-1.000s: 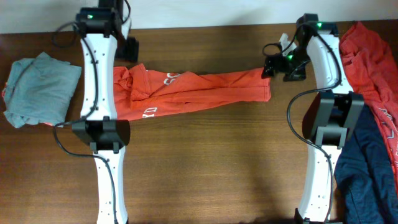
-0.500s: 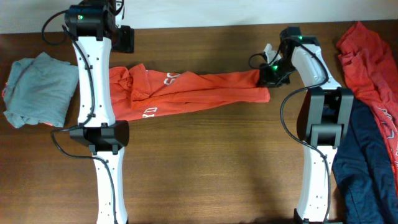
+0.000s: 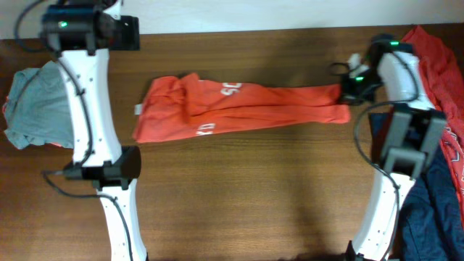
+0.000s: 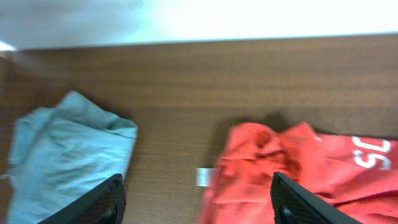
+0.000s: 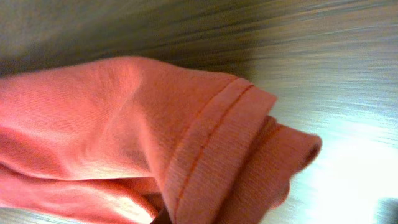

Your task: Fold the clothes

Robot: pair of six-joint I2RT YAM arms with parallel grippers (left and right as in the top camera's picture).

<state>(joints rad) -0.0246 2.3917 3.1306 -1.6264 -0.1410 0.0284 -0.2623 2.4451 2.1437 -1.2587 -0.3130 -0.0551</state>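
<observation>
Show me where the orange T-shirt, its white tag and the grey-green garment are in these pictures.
orange T-shirt (image 3: pixel 239 109), overhead view, middle of the stretched body.
white tag (image 4: pixel 203 177), left wrist view, centre of the tag.
grey-green garment (image 3: pixel 32 109), overhead view, middle of the pile.

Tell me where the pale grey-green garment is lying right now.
In the overhead view the pale grey-green garment lies bunched at the table's far left, near the back edge. Its nearest neighbour, the orange-red T-shirt, lies to its right across bare wood.

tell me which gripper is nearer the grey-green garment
Left. The left gripper hangs open just beside the grey-green garment, on its orange T-shirt side. The right gripper is across the table, shut on that shirt's far end.
</observation>
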